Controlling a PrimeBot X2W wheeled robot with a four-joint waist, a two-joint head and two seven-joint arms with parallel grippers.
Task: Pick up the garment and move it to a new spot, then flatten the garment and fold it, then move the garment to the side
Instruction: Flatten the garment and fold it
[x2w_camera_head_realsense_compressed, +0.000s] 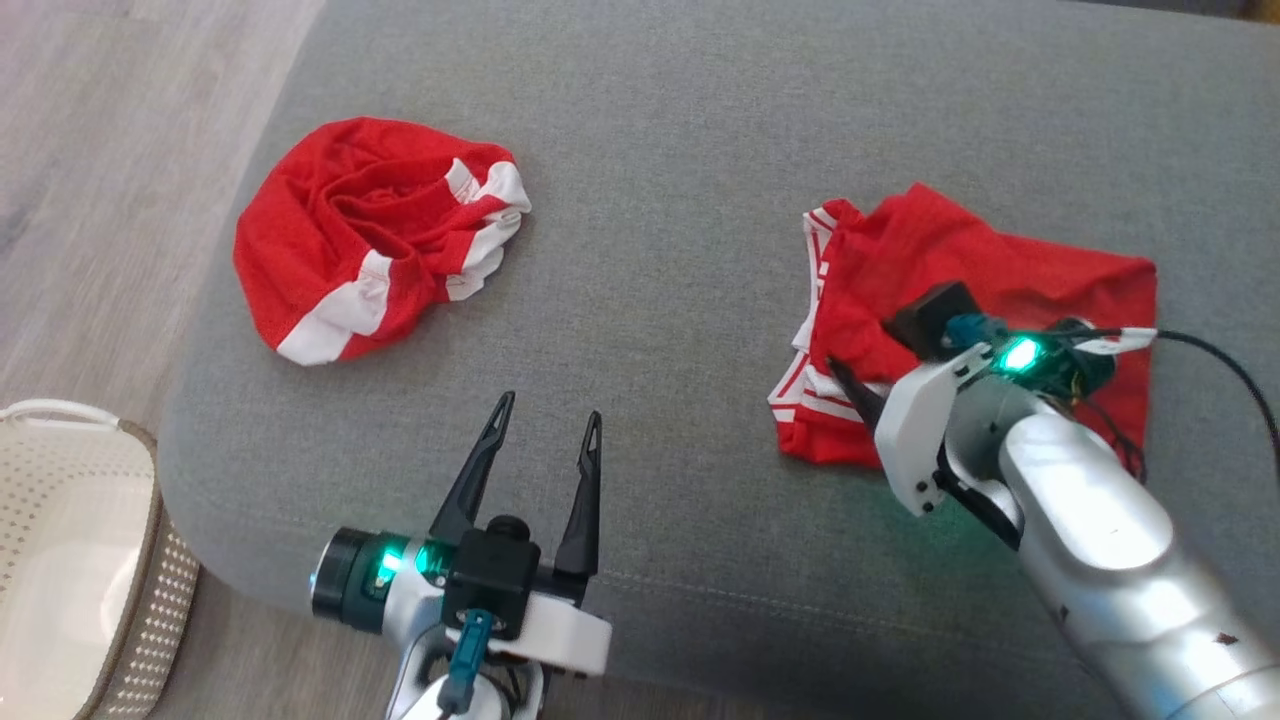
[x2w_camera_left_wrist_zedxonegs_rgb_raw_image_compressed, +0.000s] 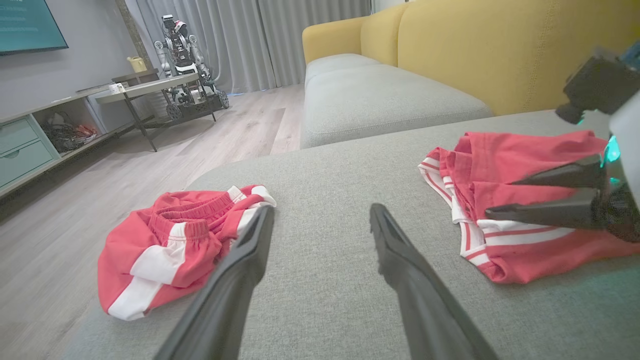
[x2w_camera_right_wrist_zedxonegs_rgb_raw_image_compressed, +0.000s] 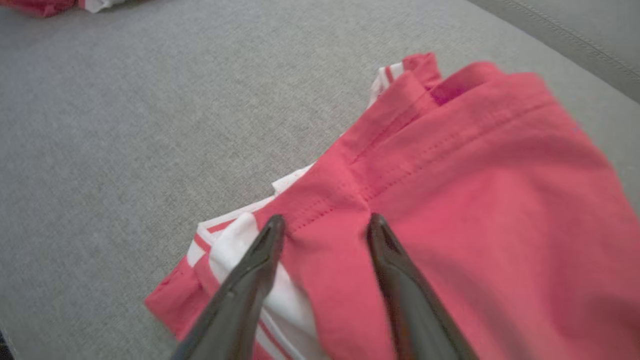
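Garment (x2w_camera_head_realsense_compressed: 1000, 270): red shorts with white stripes, folded, on right side of grey cushion (x2w_camera_head_realsense_compressed: 700, 150). Right pincer (x2w_camera_right_wrist_zedxonegs_rgb_raw_image_compressed: 325, 225) over its near-left corner, fingers spread wide, gripping nothing; tips at hem seam, contact unclear. Left pincer (x2w_camera_head_realsense_compressed: 548, 412) wide open, empty, hovering over cushion's near edge, between both garments. Second red garment (x2w_camera_head_realsense_compressed: 370, 235) crumpled at far left. Risks: tip snags top layer on lift-off and pulls fold open; a one-corner drag sideways likely unfolds the stack.

Left fingers (x2w_camera_left_wrist_zedxonegs_rgb_raw_image_compressed: 235, 280), spread, point between crumpled garment (x2w_camera_left_wrist_zedxonegs_rgb_raw_image_compressed: 165, 245) and folded garment (x2w_camera_left_wrist_zedxonegs_rgb_raw_image_compressed: 510, 170).
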